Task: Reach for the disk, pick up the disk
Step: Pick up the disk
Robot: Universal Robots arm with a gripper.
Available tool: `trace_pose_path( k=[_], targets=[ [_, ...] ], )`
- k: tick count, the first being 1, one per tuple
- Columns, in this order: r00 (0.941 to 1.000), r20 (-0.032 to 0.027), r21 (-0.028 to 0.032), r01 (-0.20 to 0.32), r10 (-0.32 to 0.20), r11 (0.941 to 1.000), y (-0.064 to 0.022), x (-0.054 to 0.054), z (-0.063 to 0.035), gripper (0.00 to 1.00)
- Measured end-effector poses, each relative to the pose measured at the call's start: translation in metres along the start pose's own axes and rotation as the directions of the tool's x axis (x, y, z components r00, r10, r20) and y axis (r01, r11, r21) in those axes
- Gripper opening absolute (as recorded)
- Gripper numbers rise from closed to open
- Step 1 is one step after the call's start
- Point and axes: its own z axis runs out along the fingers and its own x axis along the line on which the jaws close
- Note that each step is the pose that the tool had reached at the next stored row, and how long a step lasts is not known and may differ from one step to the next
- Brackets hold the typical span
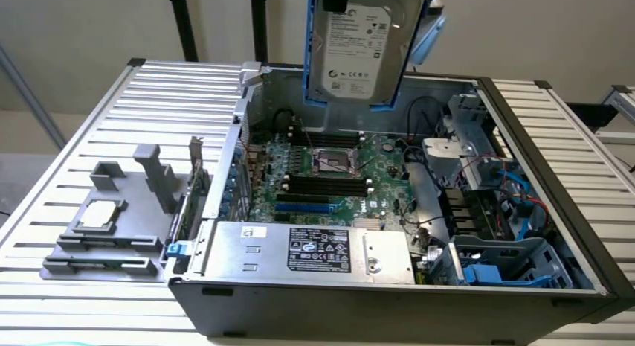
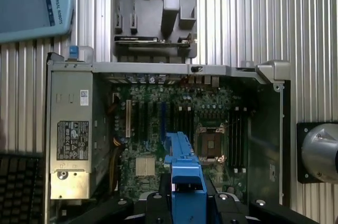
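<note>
From the wrist, my hand [image 2: 186,203] is clamped on the disk [image 1: 359,45], its dark fingers pressed against the blue rail that runs along the drive's edge. In the exterior view the disk hangs upright, label facing out, well above the open computer case [image 1: 555,234] and clear of everything inside it. The pick looks done, so the job now, I judge, is to keep the squeeze steady on the rails and hold the drive level, since a slip would drop it straight onto the green board [image 1: 328,178] and its bare socket below. Nearest the exterior camera, the silver power box [image 1: 297,249] with its black-and-white label sits along the case's front wall, and blue cables and brackets crowd the side on that view's right. Just beside the case on that view's left stands a grey holder [image 1: 109,227] with a small square chip [image 1: 100,213] resting on it. All of this sits on a ribbed metal counter [image 1: 89,123], and behind it rises a plain pale wall [image 1: 79,26] with dark upright posts.
</note>
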Motion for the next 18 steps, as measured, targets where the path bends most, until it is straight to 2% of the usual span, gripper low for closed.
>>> trace_pose_path(
  k=[14, 18],
  targets=[
    [1.0000, 0.0001, 0.0166, 0.001, -0.001, 0.9999, -0.0416, 0.016, 0.0096, 0.33],
    [1.0000, 0.0001, 0.0169, 0.001, -0.001, 0.9999, -0.0524, 0.026, 0.0095, 0.33]
  ],
)
